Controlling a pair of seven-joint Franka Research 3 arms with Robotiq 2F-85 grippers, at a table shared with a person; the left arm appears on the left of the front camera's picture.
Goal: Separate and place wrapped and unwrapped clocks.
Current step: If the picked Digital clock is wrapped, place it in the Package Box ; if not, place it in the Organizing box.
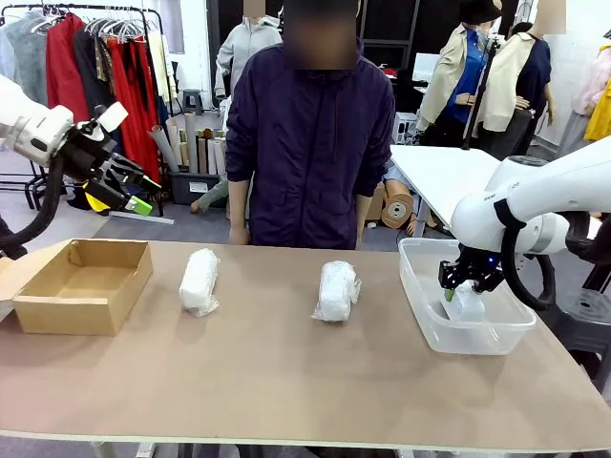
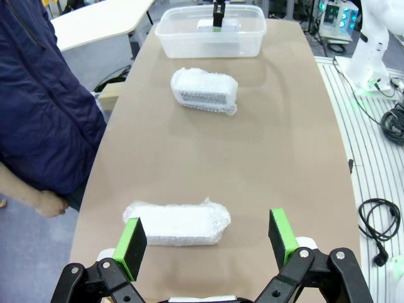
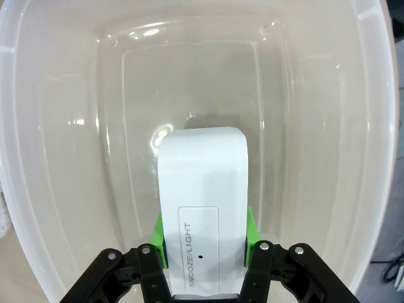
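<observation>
Two things were judged to matter for the step in hand, the setting-down of the unwrapped clock (image 3: 202, 183) in the clear plastic tub (image 3: 63, 126). The clock should be lowered until it was borne by the tub floor before the jaws were parted. The jaws should then be parted evenly and lifted straight up, so that the smooth white body was neither dropped nor dragged against the wall. Whether the clock's far end was already touching the floor could not be told. Nearest the wrist camera, the right gripper (image 3: 203, 235) was seen closed to a narrow gap. Its green pads (image 3: 251, 228) were laid against the two long sides of the clock, at the end where "SNOOZE/LIGHT" was printed. The clock was taken to be grasped, though how firmly could not be read. On the table (image 1: 286, 391), the tub was placed at the robot's right, with the gripper lowered inside its rim. Two wrapped clocks were found outside it, well apart on the bare tabletop. These were the middle wrapped clock (image 1: 337, 290) and, further toward the robot's left, the left wrapped clock (image 1: 199, 281), both in crinkly plastic. An open cardboard box (image 1: 57, 310) was set at the left end. The left gripper (image 1: 129, 196) was held raised off the table near that end, with its jaws spread wide and nothing grasped between them. At the far edge a person (image 1: 310, 143) was stood, arms down.
</observation>
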